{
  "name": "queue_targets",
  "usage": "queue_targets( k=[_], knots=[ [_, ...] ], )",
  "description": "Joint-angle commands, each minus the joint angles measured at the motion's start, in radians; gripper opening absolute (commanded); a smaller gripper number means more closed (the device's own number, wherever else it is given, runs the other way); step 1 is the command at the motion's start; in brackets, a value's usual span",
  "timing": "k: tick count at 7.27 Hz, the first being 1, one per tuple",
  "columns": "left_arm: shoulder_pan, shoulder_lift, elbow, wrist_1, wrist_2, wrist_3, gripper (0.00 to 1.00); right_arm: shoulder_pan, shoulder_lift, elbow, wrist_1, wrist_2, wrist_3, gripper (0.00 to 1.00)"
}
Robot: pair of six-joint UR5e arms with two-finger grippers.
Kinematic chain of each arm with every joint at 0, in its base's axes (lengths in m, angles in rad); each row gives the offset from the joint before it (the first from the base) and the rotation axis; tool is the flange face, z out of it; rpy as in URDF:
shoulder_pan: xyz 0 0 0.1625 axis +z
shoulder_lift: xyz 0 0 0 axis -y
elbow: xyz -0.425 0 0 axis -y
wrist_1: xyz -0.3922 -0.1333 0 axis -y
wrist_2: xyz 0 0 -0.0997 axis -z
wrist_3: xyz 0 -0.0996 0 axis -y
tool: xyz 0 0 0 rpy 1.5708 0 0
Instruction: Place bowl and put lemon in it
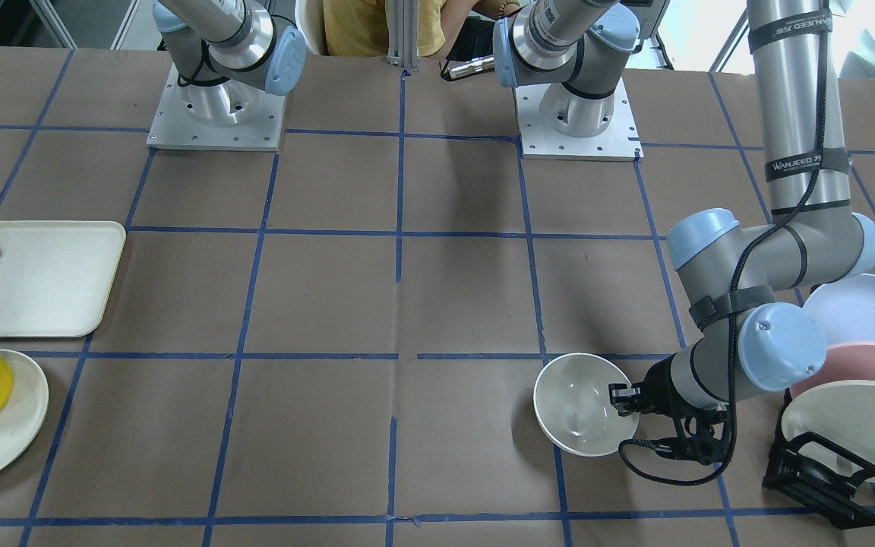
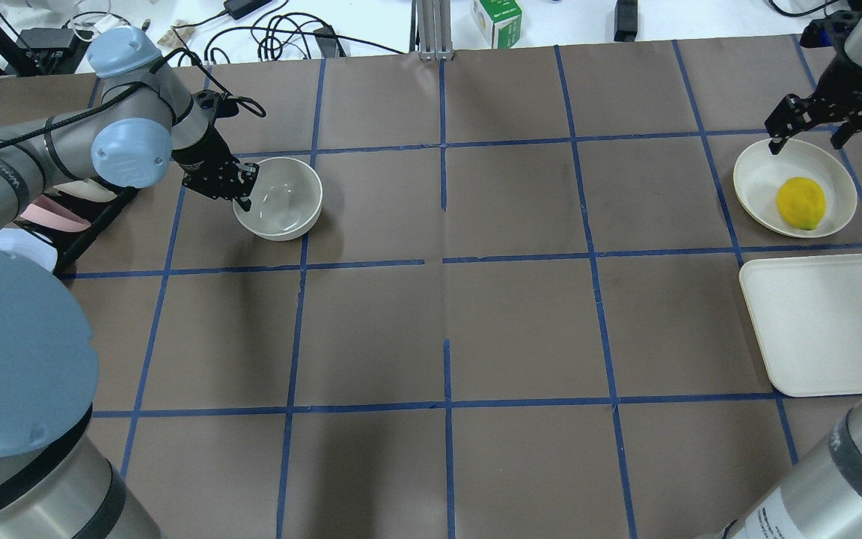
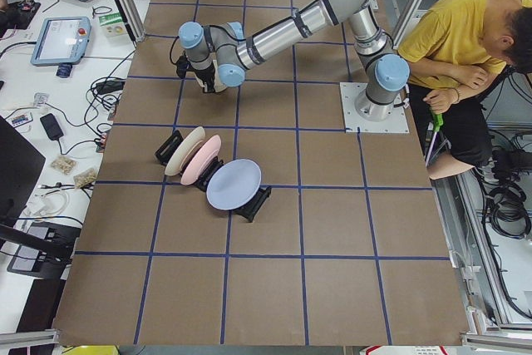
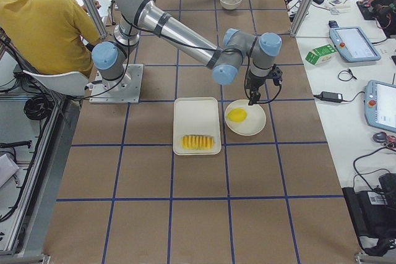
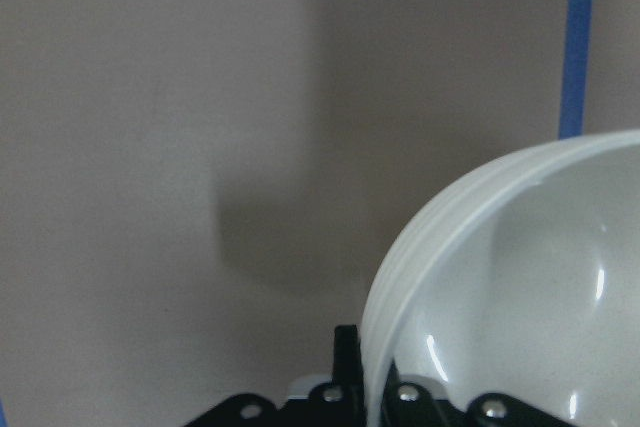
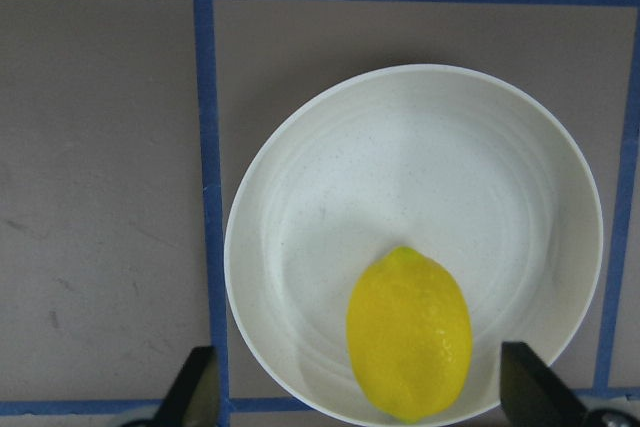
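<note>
The lemon (image 6: 410,334) lies almost straight below the right fingers (image 6: 195,387), on a shallow cream plate (image 6: 300,197). Those fingers are spread wide, one on each side of the fruit, and hang above it without touching. The lemon sits a little closer to one finger than the other, not quite midway. Its long axis, tip to tip, runs across the line that joins the two fingers. I'd judge that closing them would catch it across its narrow waist, which is the easy way to hold it. They would do well to shift slightly toward the lemon first, so both sides meet it together.

The left fingers (image 1: 623,400) are clamped on the near rim of the bowl (image 2: 277,198), one inside the glossy wall and one outside. The rest of the bowl reaches out beyond them, mouth up. I cannot tell whether its base rests on the desk (image 2: 438,322) or hangs just above it.

The bowl is well apart from the right fingers, at the far end of the desk from the lemon. The right arm is plainly the nearer one for the fruit, and once lifted it will have to travel toward the left fingers' end of the desk.
</note>
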Motion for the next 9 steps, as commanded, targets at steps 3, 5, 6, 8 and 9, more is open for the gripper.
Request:
queue_targets(
  k=[3,5,6,8,9],
  knots=[
    [-0.035,0.067,-0.011,-0.06,-0.132,-0.082,0.0,-0.002,0.117,0.002,-0.144,-0.007,-0.07,1.0],
    [-0.194,0.113,-0.089,-0.009,-0.196,-0.26,0.0,-0.003,0.117,0.018,-0.111,-0.095,-0.077,1.0],
    [-0.264,0.113,-0.128,0.089,-0.195,-0.368,0.0,-0.003,0.117,0.024,-0.092,-0.095,-0.077,1.0],
    [-0.331,0.104,-0.174,0.16,-0.179,-0.481,0.0,-0.005,0.117,0.025,-0.052,-0.09,-0.077,1.0],
    [-0.343,0.09,-0.175,0.176,-0.179,-0.506,0.0,-0.014,0.117,0.023,-0.052,-0.086,-0.077,0.69]
  ],
)
